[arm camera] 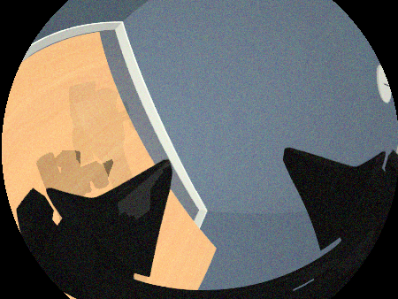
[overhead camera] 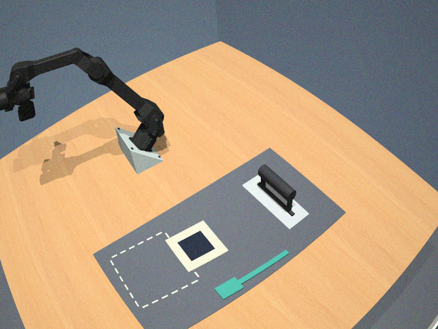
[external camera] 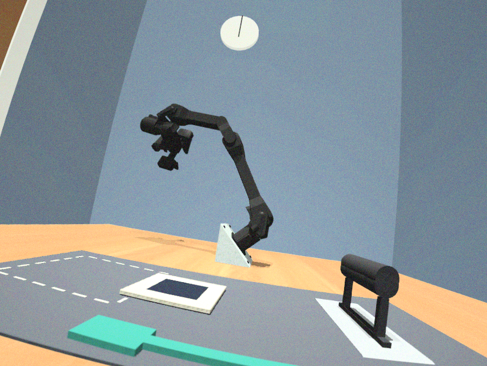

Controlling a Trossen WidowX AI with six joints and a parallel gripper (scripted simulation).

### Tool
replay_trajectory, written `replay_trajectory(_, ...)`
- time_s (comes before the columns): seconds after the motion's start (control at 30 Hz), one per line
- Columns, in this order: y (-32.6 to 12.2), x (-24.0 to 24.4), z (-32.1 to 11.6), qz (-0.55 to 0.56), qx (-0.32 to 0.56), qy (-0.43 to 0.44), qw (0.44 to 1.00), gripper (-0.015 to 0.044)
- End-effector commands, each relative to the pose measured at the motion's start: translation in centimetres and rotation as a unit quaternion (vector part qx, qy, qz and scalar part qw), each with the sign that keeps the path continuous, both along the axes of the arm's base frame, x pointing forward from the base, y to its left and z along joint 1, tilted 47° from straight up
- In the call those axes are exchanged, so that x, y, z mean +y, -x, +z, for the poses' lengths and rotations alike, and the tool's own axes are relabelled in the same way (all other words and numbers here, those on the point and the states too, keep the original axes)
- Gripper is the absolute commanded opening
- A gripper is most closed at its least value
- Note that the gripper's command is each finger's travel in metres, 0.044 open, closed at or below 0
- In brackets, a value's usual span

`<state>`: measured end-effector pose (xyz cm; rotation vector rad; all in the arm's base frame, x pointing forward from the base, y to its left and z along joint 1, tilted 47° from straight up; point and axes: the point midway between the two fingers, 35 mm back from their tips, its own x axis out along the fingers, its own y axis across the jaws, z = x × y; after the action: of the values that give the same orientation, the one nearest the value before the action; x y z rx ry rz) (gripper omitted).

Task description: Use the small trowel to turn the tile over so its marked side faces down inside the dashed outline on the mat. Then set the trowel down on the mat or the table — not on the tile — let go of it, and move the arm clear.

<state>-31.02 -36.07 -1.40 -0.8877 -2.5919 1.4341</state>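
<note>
Along the mat's near edge, seen from the exterior view, the teal trowel (overhead camera: 228, 287) (external camera: 112, 332) lies flat on the gray mat (overhead camera: 219, 212) (external camera: 271, 307), its square blade toward the outlined end and its thin handle pointing away from it. The trowel is apart from the tile and outside the outline.

Just beyond it, the cream tile (overhead camera: 196, 245) (external camera: 177, 288) rests flat with its dark-marked side up. It overlaps one side of the dashed outline (overhead camera: 112, 256) (external camera: 79, 295), with most of the tile outside. At the mat's other end, well apart from the tile, the float (overhead camera: 276, 182) (external camera: 368, 273) sits on its pale plate, its black grip raised on two posts.

Past the mat, a pale wedge base (overhead camera: 137, 164) (external camera: 226, 252) stands on the wooden surface (overhead camera: 212, 106) (external camera: 298, 272) (arm camera: 44, 111). From it the black arm (overhead camera: 123, 90) (external camera: 245, 173) arches up and to one side, holding the claw (overhead camera: 29, 102) (external camera: 177, 151) (arm camera: 230, 160) high, well apart from trowel and tile. The claw is wide open, nothing between its fingers. Farthest back, a round white clock (external camera: 239, 33) (arm camera: 384, 84) hangs on the blue wall (overhead camera: 123, 28) (external camera: 315, 118) (arm camera: 248, 88).
</note>
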Motion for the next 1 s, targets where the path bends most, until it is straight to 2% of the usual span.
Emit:
replay_trajectory(0.0,0.0,0.0,0.0,0.0,0.0,0.0,1.0,0.0374)
replay_trajectory(0.33,0.0,0.0,0.01,0.0,0.0,0.0,1.0,0.0111)
replay_trajectory(0.67,0.0,0.0,0.0,0.0,0.0,0.0,1.0,0.01)
replay_trajectory(0.8,0.0,0.0,0.0,0.0,0.0,0.0,1.0,0.0)
replay_trajectory(0.97,0.0,0.0,0.0,0.0,0.0,0.0,1.0,0.0)
